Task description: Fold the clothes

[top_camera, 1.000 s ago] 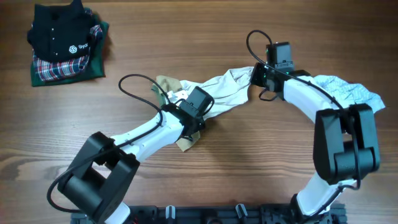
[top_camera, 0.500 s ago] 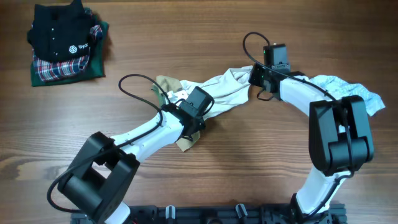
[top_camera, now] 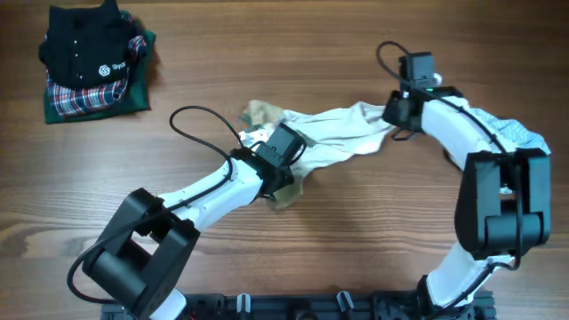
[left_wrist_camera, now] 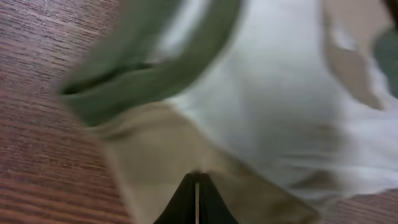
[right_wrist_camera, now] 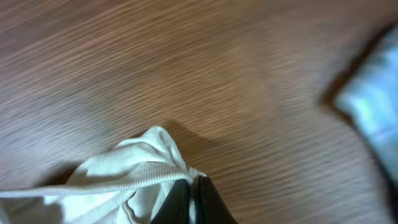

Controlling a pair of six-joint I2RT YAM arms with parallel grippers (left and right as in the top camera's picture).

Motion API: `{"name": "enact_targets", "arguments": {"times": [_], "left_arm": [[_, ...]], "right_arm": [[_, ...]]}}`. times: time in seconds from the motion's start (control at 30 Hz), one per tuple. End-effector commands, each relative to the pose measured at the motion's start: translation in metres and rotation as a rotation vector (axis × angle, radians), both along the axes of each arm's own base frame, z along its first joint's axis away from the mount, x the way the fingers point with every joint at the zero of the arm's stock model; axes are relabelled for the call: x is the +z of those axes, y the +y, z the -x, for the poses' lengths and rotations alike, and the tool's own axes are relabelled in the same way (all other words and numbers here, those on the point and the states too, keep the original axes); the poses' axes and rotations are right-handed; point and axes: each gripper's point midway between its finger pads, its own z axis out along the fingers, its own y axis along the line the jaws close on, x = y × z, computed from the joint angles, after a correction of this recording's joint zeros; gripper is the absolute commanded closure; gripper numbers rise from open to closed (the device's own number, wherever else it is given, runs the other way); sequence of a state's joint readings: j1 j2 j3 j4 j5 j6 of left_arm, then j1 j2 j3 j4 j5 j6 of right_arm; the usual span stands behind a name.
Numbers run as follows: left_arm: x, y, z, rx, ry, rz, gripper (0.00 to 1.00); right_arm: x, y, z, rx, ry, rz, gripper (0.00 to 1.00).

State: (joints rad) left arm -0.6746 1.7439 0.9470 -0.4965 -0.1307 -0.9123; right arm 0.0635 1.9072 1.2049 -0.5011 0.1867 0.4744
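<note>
A white and beige garment (top_camera: 342, 133) with olive trim lies stretched across the middle of the table between my two grippers. My left gripper (top_camera: 286, 178) is shut on nothing, over its lower left end; the left wrist view shows the closed jaws (left_wrist_camera: 197, 186) empty above beige cloth (left_wrist_camera: 155, 162), blurred. My right gripper (top_camera: 394, 113) is shut on its right end; the right wrist view shows the jaws (right_wrist_camera: 191, 190) clamped on a ribbed white hem (right_wrist_camera: 134, 180) above the wood.
A folded stack (top_camera: 93, 58) of a dark shirt on plaid cloth on green sits at the far left corner. A light blue patterned garment (top_camera: 511, 133) lies crumpled at the right, under my right arm, and shows blurred in the right wrist view (right_wrist_camera: 373, 106).
My right gripper has pulled its end of the white garment to the right and slightly down the table, stretching it. The left end shifted right with it.
</note>
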Motion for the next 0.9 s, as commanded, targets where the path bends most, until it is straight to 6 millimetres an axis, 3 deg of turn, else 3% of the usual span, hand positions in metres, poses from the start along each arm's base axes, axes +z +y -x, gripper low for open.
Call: {"name": "enact_targets", "arguments": {"times": [0.0, 0.03, 0.1, 0.13, 0.17, 0.2, 0.23, 0.3, 0.4, 0.5, 0.57, 0.63, 0.7, 0.77, 0.87], "left_arm": [[-0.007, 0.005, 0.003, 0.016, 0.008, -0.023, 0.96], [-0.007, 0.005, 0.003, 0.016, 0.008, -0.023, 0.96], [-0.007, 0.005, 0.003, 0.016, 0.008, -0.023, 0.96], [-0.007, 0.005, 0.003, 0.016, 0.008, -0.023, 0.96], [-0.007, 0.005, 0.004, 0.015, 0.009, -0.024, 0.96], [-0.007, 0.005, 0.003, 0.015, 0.008, -0.024, 0.96], [-0.007, 0.005, 0.003, 0.016, 0.008, -0.023, 0.96], [-0.007, 0.005, 0.003, 0.015, 0.008, -0.023, 0.96], [-0.001, 0.004, 0.008, 0.007, 0.023, -0.009, 0.96], [0.025, 0.006, 0.013, -0.019, 0.0, 0.012, 0.96], [0.047, 0.015, -0.001, -0.007, -0.09, 0.006, 0.96], [0.058, 0.029, -0.023, 0.043, -0.163, 0.012, 0.84], [0.064, 0.045, -0.046, 0.044, -0.215, 0.01, 0.81], [0.062, 0.053, -0.049, 0.019, -0.197, 0.022, 0.82], [0.06, 0.037, -0.04, -0.098, -0.139, 0.112, 0.87]], "right_arm": [[0.026, -0.006, -0.02, -0.005, -0.11, -0.048, 0.96], [0.034, 0.005, -0.034, 0.073, -0.167, -0.083, 0.96], [0.044, 0.007, -0.051, 0.096, -0.243, -0.085, 0.96], [0.048, 0.002, -0.055, 0.082, -0.266, -0.06, 0.79], [0.049, -0.003, -0.056, 0.067, -0.275, -0.033, 0.32], [0.048, -0.004, -0.054, 0.068, -0.261, -0.03, 0.13], [0.046, -0.003, -0.049, 0.071, -0.234, -0.035, 0.01], [0.048, 0.005, -0.035, 0.084, -0.179, -0.078, 0.0], [0.06, 0.035, 0.004, 0.166, -0.07, -0.239, 0.01], [0.053, 0.066, 0.028, 0.324, 0.009, -0.339, 0.07], [0.048, 0.091, 0.04, 0.425, 0.032, -0.398, 0.11], [0.046, 0.11, 0.051, 0.506, 0.06, -0.406, 0.12], [0.045, 0.129, 0.06, 0.563, 0.084, -0.403, 0.13], [0.042, 0.131, 0.063, 0.524, 0.1, -0.389, 0.16], [0.037, 0.107, 0.052, 0.424, 0.087, -0.259, 0.16]]}}
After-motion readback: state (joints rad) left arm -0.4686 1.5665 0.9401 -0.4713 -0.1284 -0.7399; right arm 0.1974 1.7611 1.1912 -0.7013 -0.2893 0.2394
